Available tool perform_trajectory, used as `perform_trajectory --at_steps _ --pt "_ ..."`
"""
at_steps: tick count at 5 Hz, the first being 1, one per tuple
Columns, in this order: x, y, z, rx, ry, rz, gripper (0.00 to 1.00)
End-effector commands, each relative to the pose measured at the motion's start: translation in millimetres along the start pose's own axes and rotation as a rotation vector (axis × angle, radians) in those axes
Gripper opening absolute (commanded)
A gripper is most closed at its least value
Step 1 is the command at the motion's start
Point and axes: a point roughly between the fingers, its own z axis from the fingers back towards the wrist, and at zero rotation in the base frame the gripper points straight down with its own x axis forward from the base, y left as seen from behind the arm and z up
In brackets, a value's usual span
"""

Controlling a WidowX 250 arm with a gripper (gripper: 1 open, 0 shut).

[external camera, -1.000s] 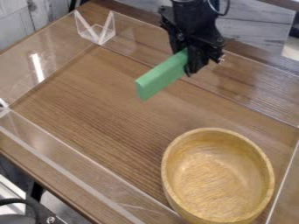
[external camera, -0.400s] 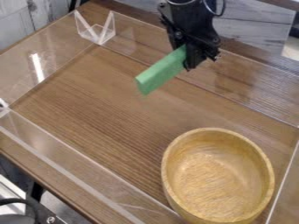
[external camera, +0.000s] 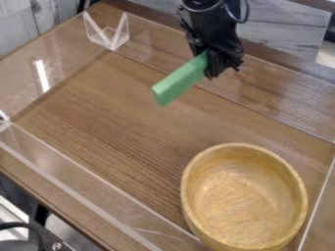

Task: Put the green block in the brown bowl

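1. Green block [external camera: 181, 81], upper middle of frame: long axis slants from lower left up to the gripper [external camera: 205, 61].
2. Gripper: closed around the block's upper-right end; block appears held clear of the table [external camera: 112, 123].
3. Brown bowl [external camera: 245, 196], lower right: below and right of the gripper. Coming move, as judged: carry toward lower right.

Brown wooden tabletop [external camera: 118, 132], round tan bowl [external camera: 245, 198] on its near right part
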Motion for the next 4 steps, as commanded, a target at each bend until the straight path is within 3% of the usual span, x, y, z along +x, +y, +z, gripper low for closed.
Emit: perform_trajectory --at_steps 1,2,4 --pt "8.5 8.6 12.2 0.034 -0.069 -0.004 0.0" --pt "9.0 9.6 10.5 0.04 -0.083 -0.013 0.0" --pt "3.8 17.6 9.6 0.038 -0.071 0.001 0.0"
